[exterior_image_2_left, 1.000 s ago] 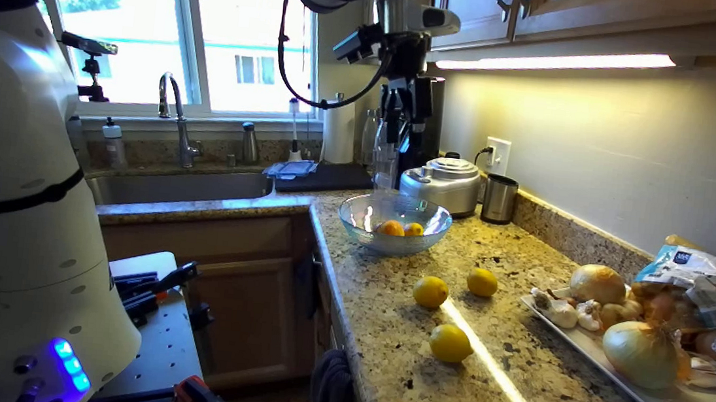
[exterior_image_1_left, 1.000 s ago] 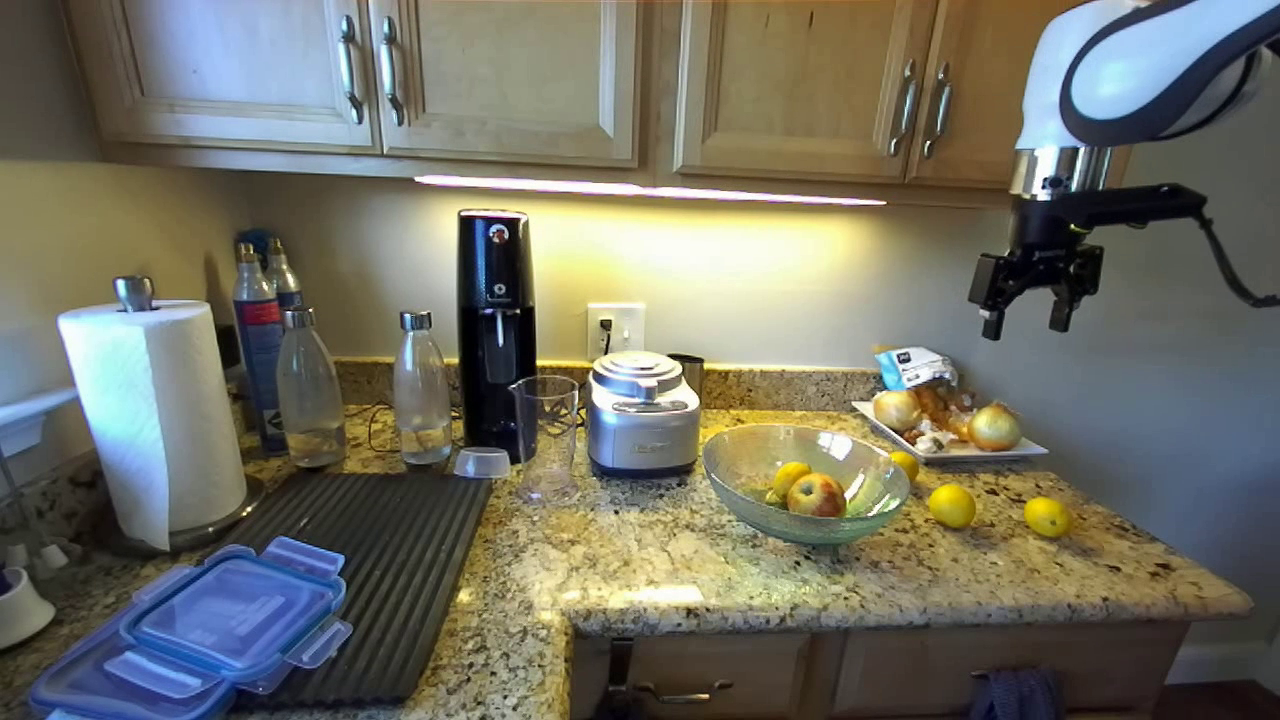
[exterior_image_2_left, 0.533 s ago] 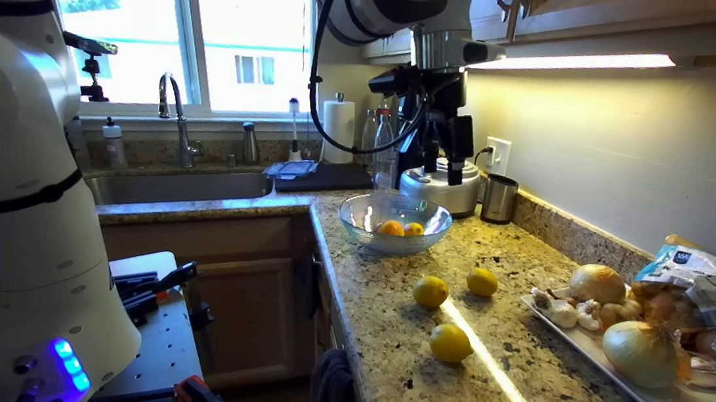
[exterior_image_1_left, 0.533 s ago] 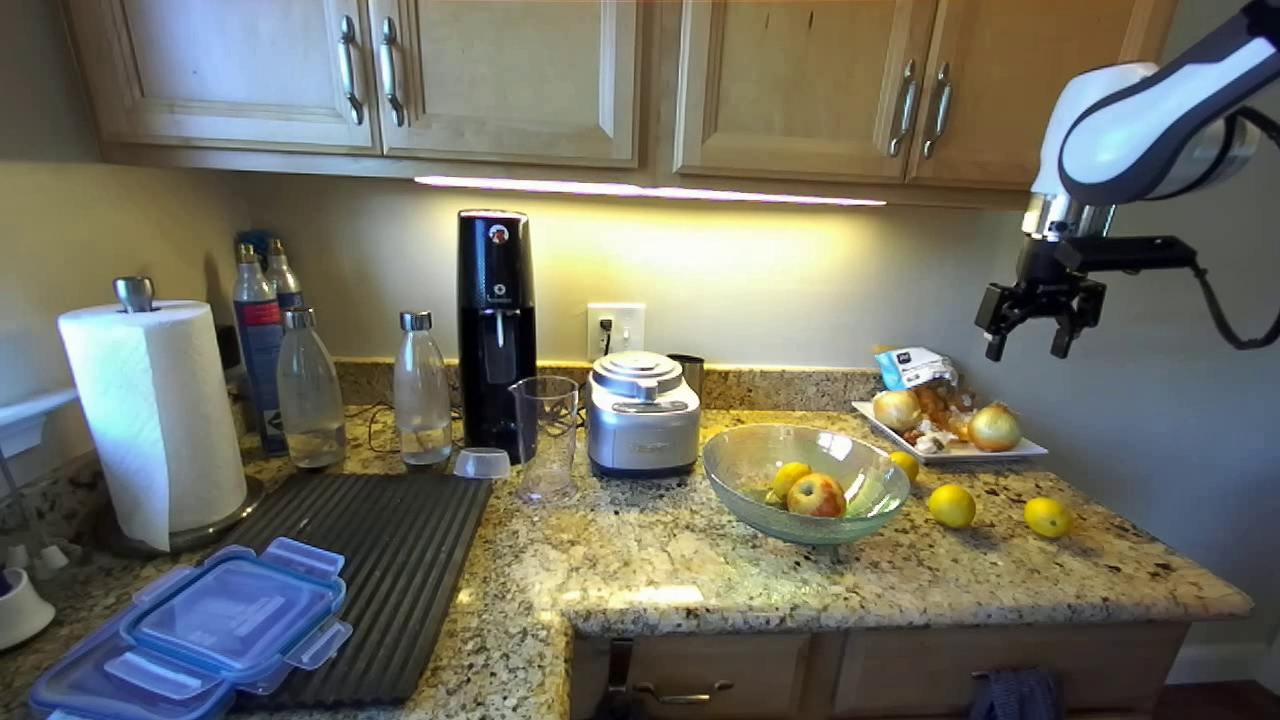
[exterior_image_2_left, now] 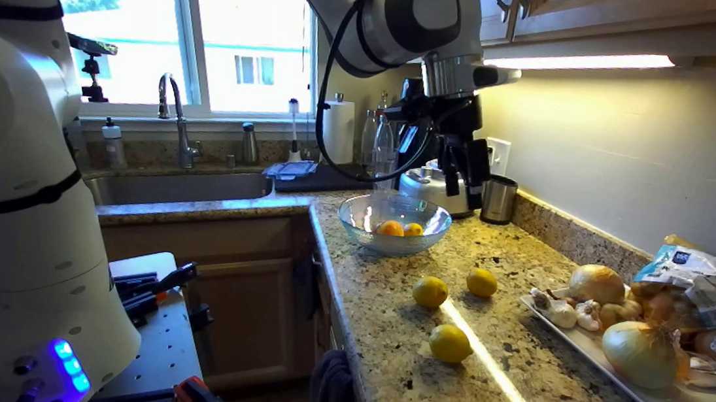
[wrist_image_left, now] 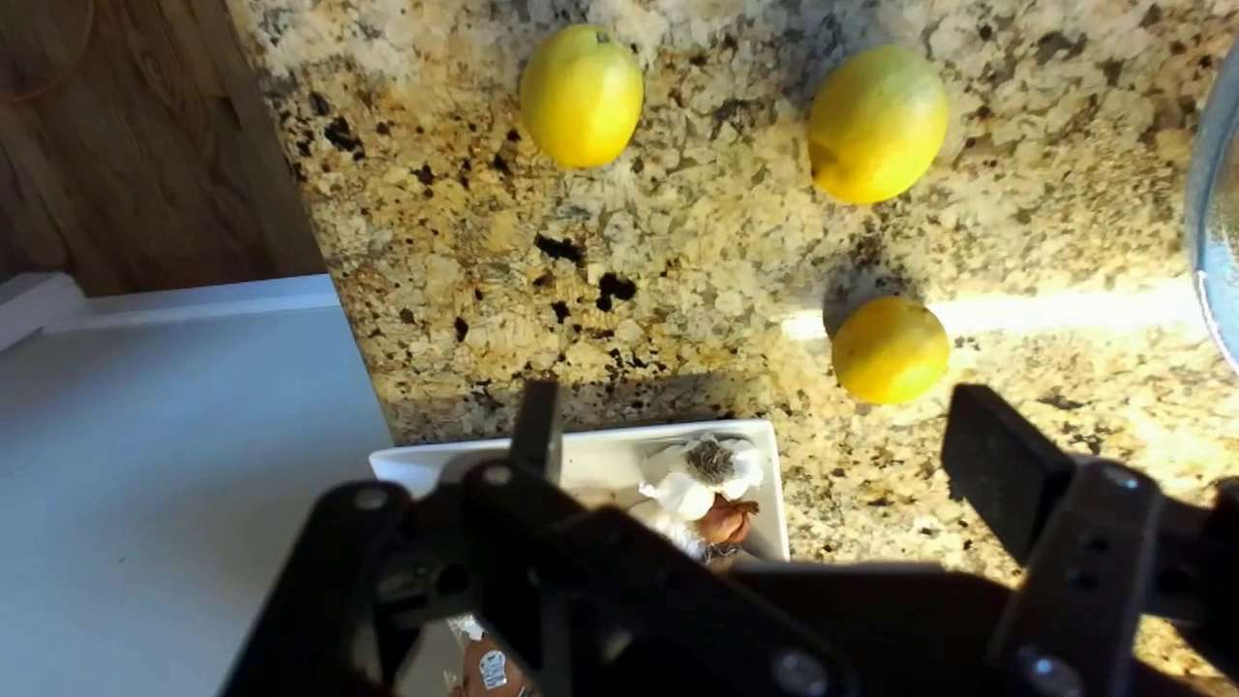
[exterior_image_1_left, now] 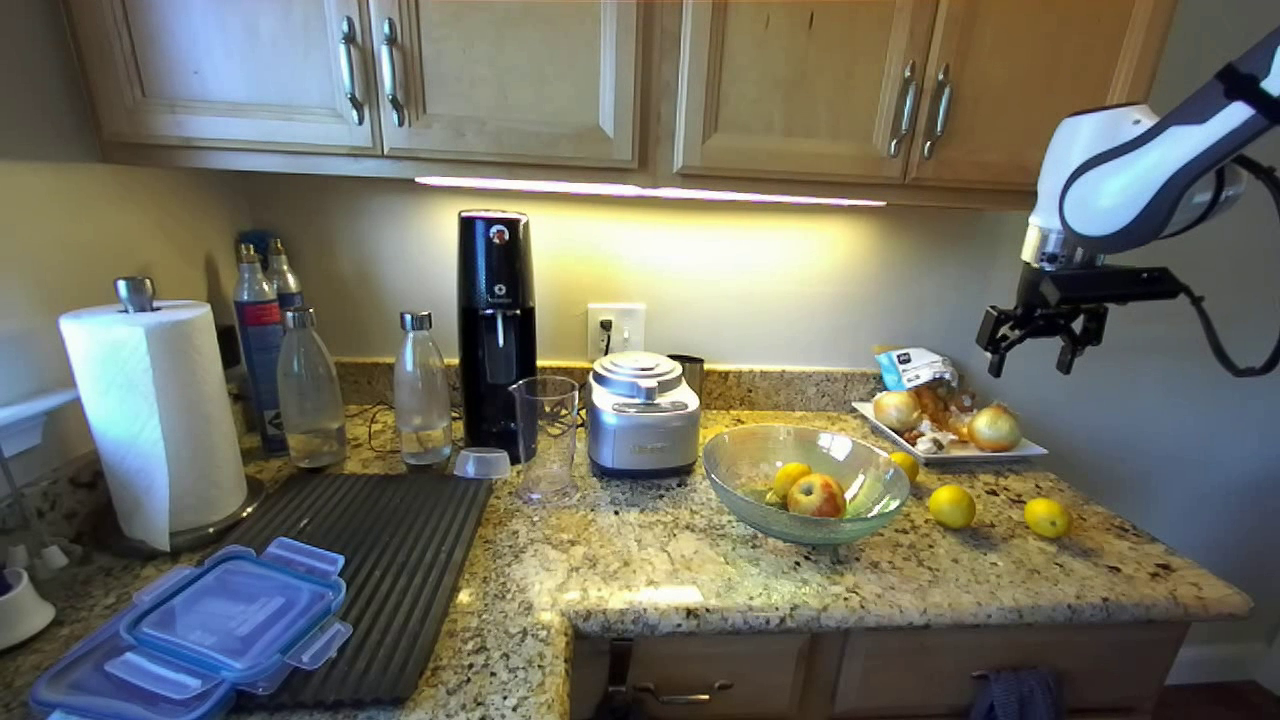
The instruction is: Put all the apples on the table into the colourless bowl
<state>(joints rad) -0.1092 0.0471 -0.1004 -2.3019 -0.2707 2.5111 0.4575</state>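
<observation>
In the wrist view, the two apples (wrist_image_left: 581,97) at the top are yellow fading to green, the counter (wrist_image_left: 678,310) speckled tan, brown and black, the gripper (wrist_image_left: 758,431) black; the bowl (wrist_image_left: 1201,218) at the right edge seems bluish, though barely shown

Faces cabinets (exterior_image_1_left: 660,95) in an exterior view; looks past arm (exterior_image_2_left: 31,248) in an exterior view; shares bowl (exterior_image_2_left: 393,247) in both exterior views. Wrist view: nearer, downward.

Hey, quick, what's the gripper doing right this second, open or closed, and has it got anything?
Gripper: open, holding nothing.
</observation>
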